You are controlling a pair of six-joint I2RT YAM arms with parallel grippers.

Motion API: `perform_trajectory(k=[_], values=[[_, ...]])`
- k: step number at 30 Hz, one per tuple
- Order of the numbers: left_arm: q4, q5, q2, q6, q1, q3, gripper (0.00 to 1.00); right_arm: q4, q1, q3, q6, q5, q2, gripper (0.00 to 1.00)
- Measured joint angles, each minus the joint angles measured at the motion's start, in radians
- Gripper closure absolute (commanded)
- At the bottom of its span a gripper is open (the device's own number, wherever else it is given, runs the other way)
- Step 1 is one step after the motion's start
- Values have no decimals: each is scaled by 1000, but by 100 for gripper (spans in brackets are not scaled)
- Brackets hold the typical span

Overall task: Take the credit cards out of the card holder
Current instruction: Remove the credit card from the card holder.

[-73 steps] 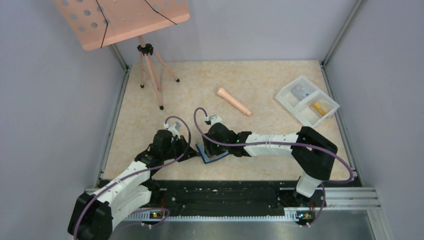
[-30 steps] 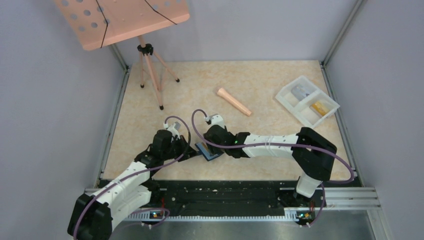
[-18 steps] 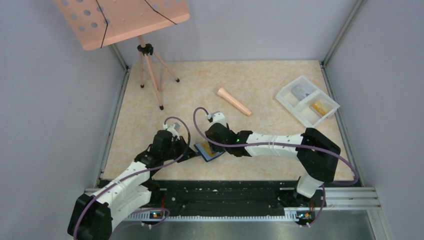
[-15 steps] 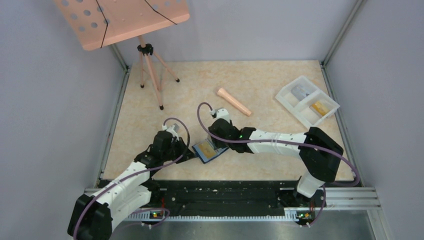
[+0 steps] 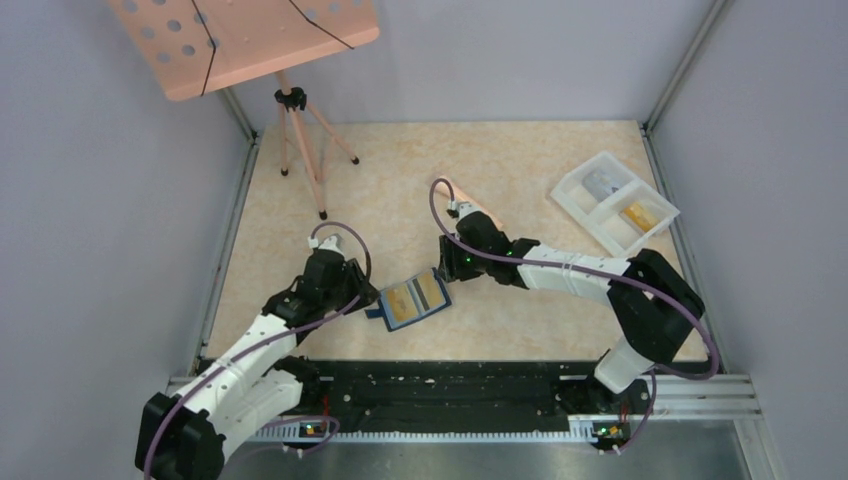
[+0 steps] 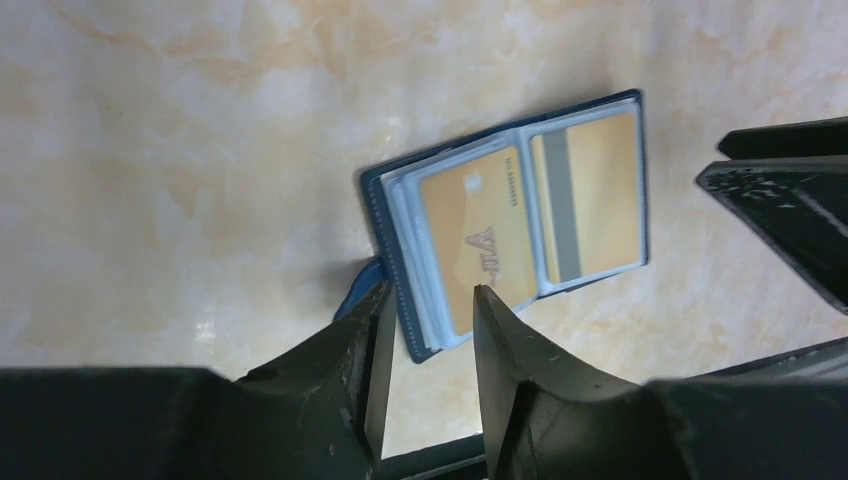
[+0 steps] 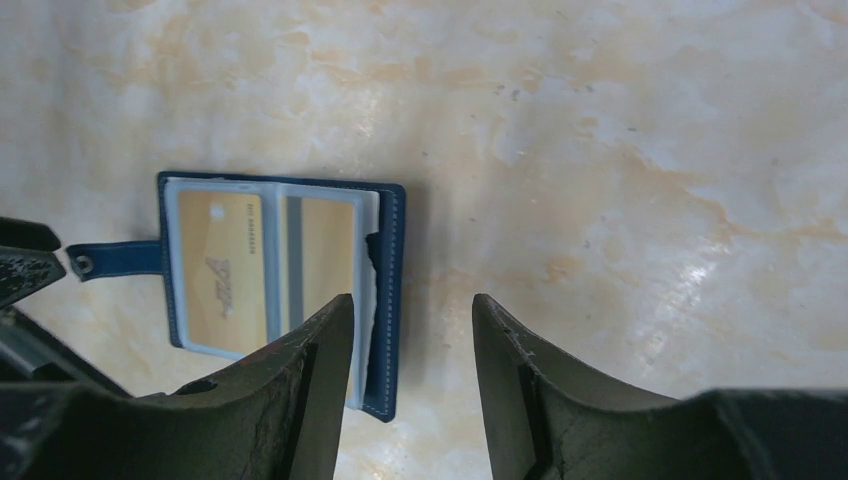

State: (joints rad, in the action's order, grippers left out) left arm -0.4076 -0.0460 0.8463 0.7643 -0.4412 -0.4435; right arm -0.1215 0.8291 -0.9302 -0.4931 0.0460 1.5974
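The dark navy card holder [image 5: 386, 313] lies spread open on the table near the front. Its clear pockets show two tan-gold credit cards: one with a logo [image 6: 475, 240] and one with a dark stripe [image 6: 590, 205]. My left gripper [image 5: 362, 297] is open over the holder's left edge, and that edge's corner shows between its fingers in the left wrist view [image 6: 432, 292]. My right gripper [image 5: 447, 272] is open and empty at the holder's right edge [image 7: 412, 298]. The closing tab [image 7: 115, 258] sticks out to the left.
A white two-compartment tray [image 5: 577, 172] at the back right holds a grey card and a gold card. A peach stick [image 5: 468, 204] lies just behind my right wrist. A music stand on a tripod [image 5: 300, 140] stands at the back left.
The holder was partly hidden under my right gripper; it now lies in clear view. My right gripper has drawn back to the right and away from it. My left gripper has shifted slightly left.
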Motion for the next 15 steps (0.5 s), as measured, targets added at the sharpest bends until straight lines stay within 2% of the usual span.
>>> perform_trajectory(k=[7,15], values=[[78,-94,40,-2,0,-31,61,83,-14,0,-8,-165,60,58],[245,-231,171,31,-8,-8,63,97,-14,-1,-19,-230,74,63]])
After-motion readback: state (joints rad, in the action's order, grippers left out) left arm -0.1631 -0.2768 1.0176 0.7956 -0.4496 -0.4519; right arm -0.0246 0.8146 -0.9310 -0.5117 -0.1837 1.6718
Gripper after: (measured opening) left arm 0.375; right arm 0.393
